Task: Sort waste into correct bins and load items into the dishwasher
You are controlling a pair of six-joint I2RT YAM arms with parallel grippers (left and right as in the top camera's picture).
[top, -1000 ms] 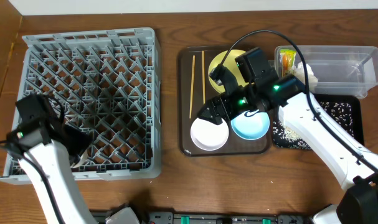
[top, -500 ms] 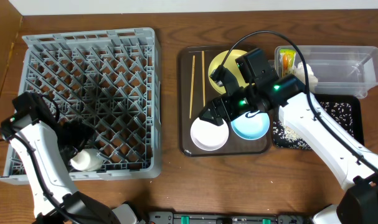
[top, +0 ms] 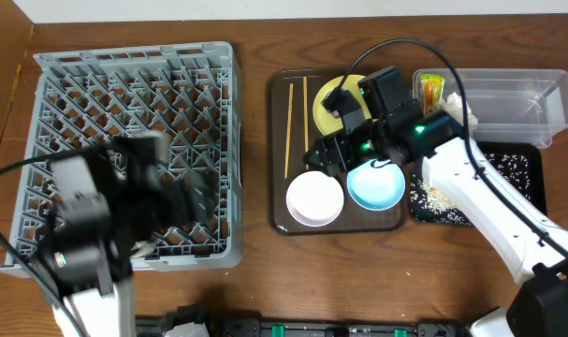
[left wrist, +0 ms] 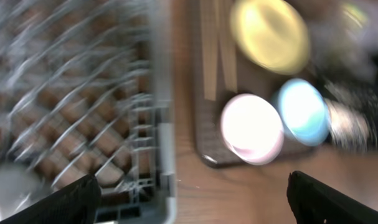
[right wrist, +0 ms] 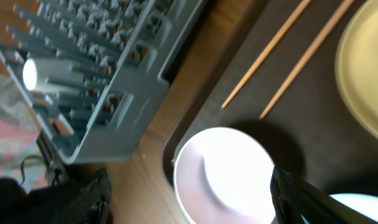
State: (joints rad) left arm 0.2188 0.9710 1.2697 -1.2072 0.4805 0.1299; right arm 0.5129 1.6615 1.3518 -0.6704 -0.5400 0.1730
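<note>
The grey dishwasher rack point(top: 134, 94) fills the left of the table. My left gripper point(top: 176, 195), blurred by motion, hangs over the rack's front right part. In the left wrist view this gripper point(left wrist: 192, 208) is open and empty above the rack's corner point(left wrist: 167, 155). The small white cup point(right wrist: 36, 73) lies in the rack. My right gripper point(top: 323, 154) is open above the white bowl point(top: 314, 199), its fingertips point(right wrist: 70, 199) spread on either side of that bowl point(right wrist: 229, 171). Beside it sit the light blue bowl point(top: 375, 185), the yellow plate point(top: 332, 110) and two chopsticks point(top: 289, 126).
All these dishes rest on a dark brown serving tray point(top: 279, 215). At the right stand a clear tub point(top: 508, 103) holding the snack wrapper point(top: 430, 91), and a black tray point(top: 522, 168) with rice-like scraps. The right arm crosses over both.
My left gripper opened and let go of the white cup in the rack, then rose and swung right. The right gripper shifted slightly toward the far side of the tray.
</note>
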